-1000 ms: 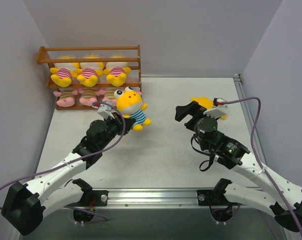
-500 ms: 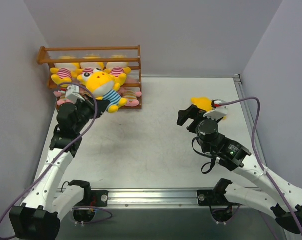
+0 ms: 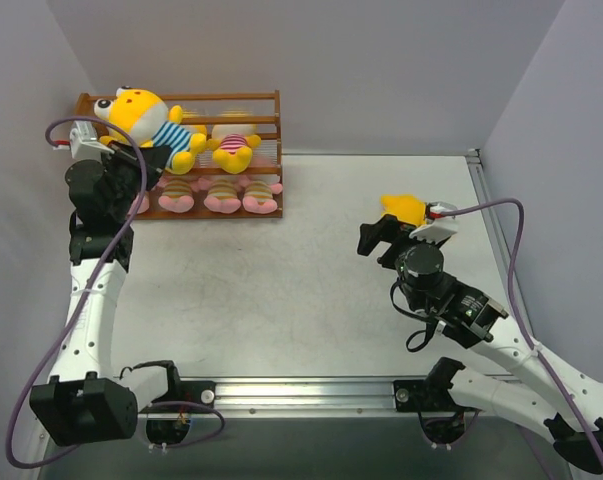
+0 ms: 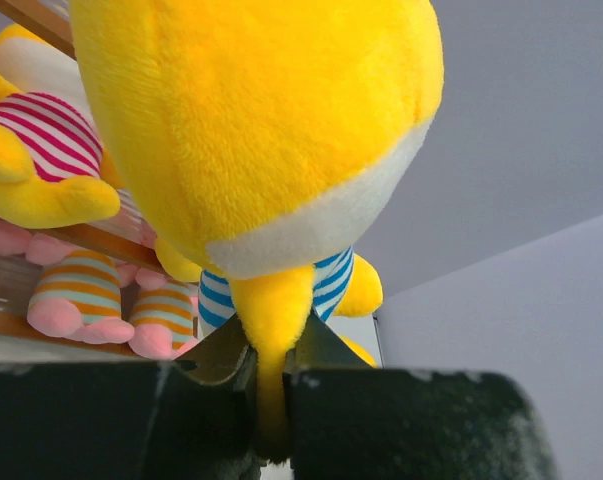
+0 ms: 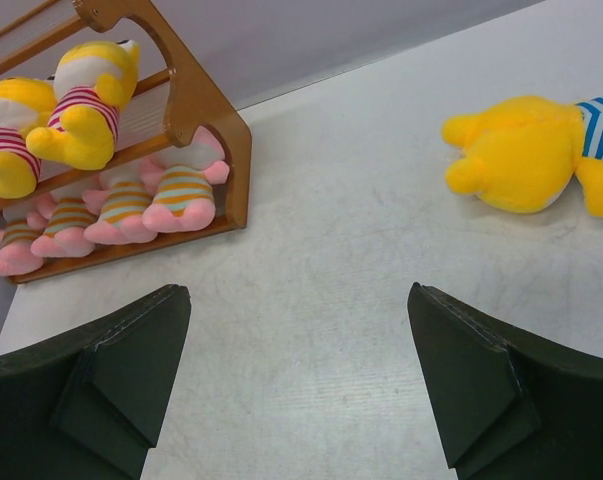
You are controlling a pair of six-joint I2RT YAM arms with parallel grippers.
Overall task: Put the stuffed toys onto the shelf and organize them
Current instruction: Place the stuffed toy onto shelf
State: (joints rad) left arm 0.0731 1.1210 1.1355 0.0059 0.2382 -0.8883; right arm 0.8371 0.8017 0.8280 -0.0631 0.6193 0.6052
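Stretching tall beside the shelf's (image 3: 266,97) left end, the left arm has its left gripper (image 4: 271,362) pinched tight on a limb of the big yellow toy (image 3: 146,115), held at the shelf's top rail. Right of the shelf, the right gripper (image 5: 299,390) hovers wide open and empty, near the second blue-striped toy (image 5: 521,160) lying on the table (image 3: 311,290).

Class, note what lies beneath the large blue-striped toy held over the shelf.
From above: one pink-striped yellow toy on the shelf's middle tier, pink toys on the bottom. The large toy and left gripper cover the middle tier's left part there.
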